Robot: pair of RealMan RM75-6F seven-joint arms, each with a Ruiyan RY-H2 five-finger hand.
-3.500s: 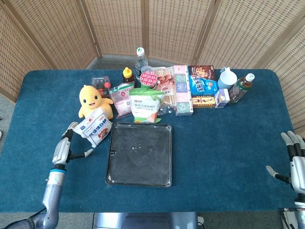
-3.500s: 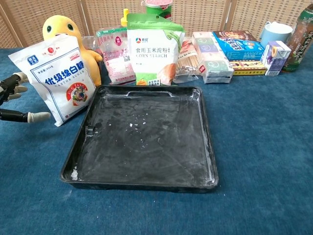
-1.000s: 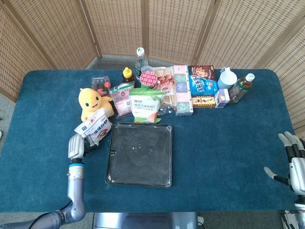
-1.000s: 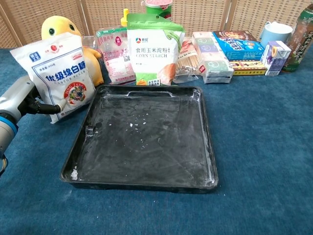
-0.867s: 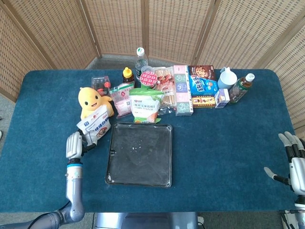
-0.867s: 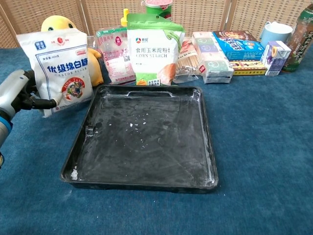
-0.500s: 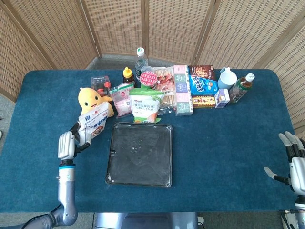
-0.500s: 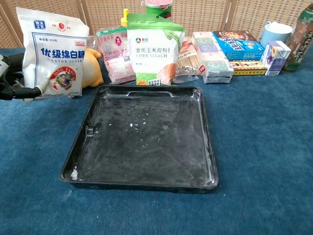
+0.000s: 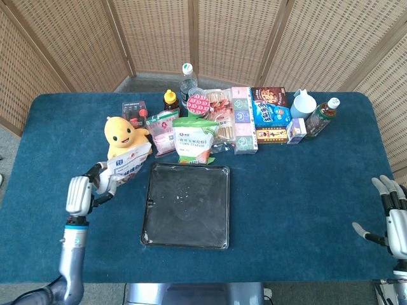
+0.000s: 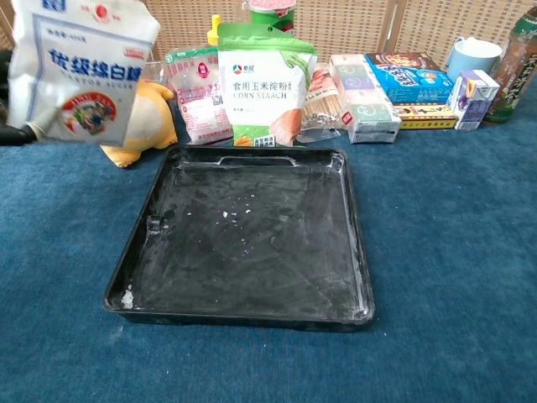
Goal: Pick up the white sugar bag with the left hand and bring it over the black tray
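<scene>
Head view: the left hand (image 9: 81,193) grips the white sugar bag (image 9: 128,164) at its left edge, lifted off the bench (image 9: 299,190), at 9 o'clock of the black tray (image 9: 186,204) and just in front of the yellow plush toy (image 9: 122,134). The bag is beside the tray, not over it. The right hand (image 9: 395,213) hovers at the bench's 4 o'clock edge, its fingers (image 9: 382,187) spread and holding nothing.

Chest view: the bag (image 10: 77,67) hangs at 10 o'clock of the tray (image 10: 159,200), partly covering the plush toy (image 10: 151,109). A corn starch pouch (image 10: 263,84) stands at the tray's 12 o'clock rim.
</scene>
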